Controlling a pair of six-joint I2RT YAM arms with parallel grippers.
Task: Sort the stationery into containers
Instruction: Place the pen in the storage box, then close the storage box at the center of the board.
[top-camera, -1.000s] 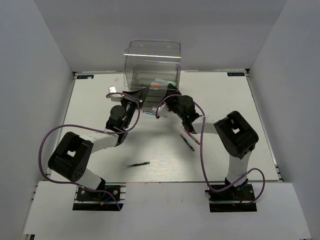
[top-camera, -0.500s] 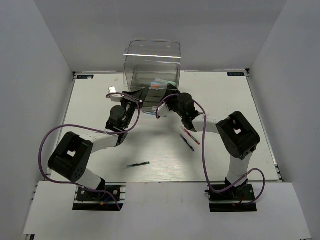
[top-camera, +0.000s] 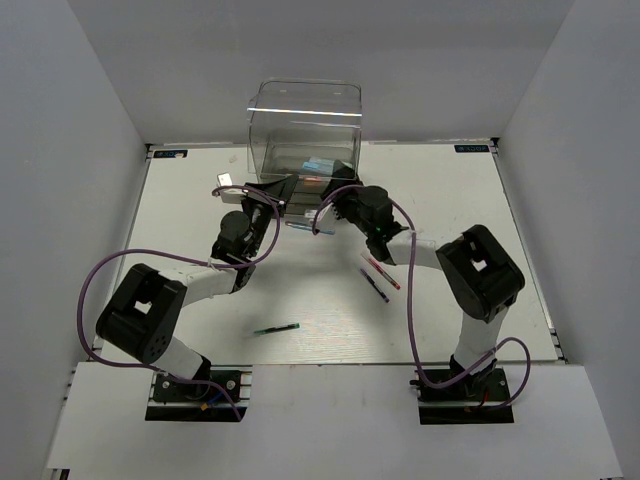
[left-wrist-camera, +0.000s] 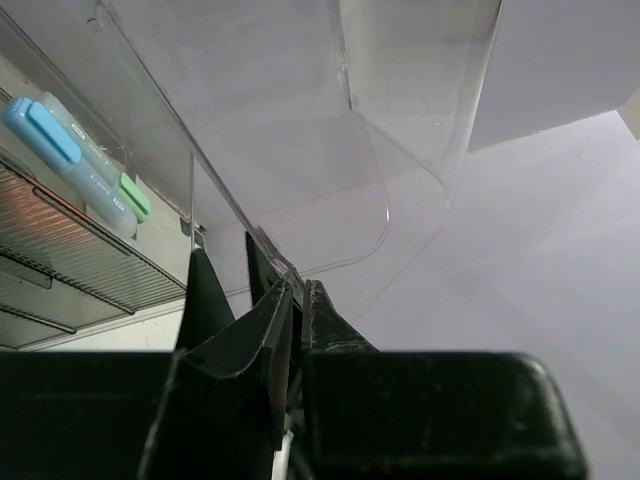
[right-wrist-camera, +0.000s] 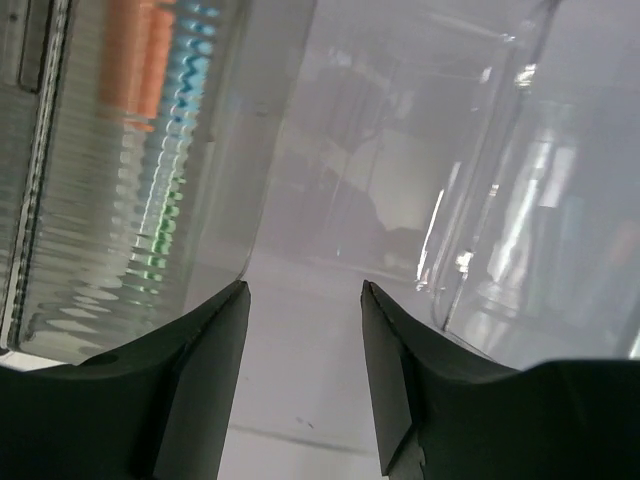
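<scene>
Though tight by the drawers — left hand clenched on a clear edge, right hand released.

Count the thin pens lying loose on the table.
4: a dark green pen alone near the left arm; a red pen and a dark purple pen side by side beside the right arm; a blue pen in front of the drawer unit. The arms may hide more.

1. The white bench carries a clear drawer unit, which stands at its far edge.
2. A dark green pen lies near the front edge, well apart from the others.
3. A red pen and a dark purple pen lie side by side, right of centre.
</scene>
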